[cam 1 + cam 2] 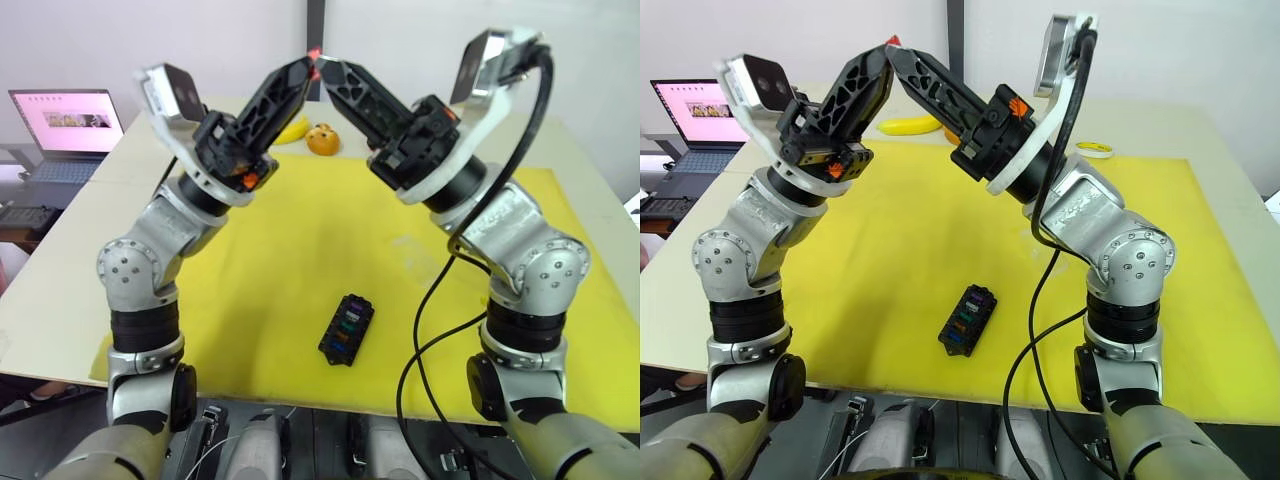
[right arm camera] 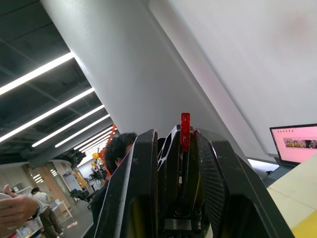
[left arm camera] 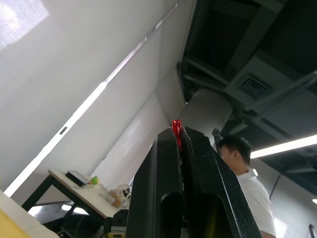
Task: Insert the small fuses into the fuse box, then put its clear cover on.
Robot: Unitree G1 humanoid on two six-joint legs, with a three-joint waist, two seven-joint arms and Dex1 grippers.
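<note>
Both arms are raised high over the yellow mat (image 1: 270,260), and their fingertips meet in a peak. My left gripper (image 3: 177,133) is shut on a small red fuse (image 3: 176,128) that pokes out of its tips. My right gripper (image 2: 177,136) is at the same spot, its fingers a little apart on either side of the red fuse (image 2: 184,130). The black fuse box (image 1: 346,328) lies on the mat near the front edge, below both grippers, with several coloured fuses in its slots. A faint sheen on the mat (image 1: 408,240) may be the clear cover.
A banana (image 1: 292,130) and a round bun lie at the mat's far edge. A laptop (image 1: 65,125) stands on a side table at the left. A roll of tape (image 1: 1095,150) sits at the back right. People are off to the sides.
</note>
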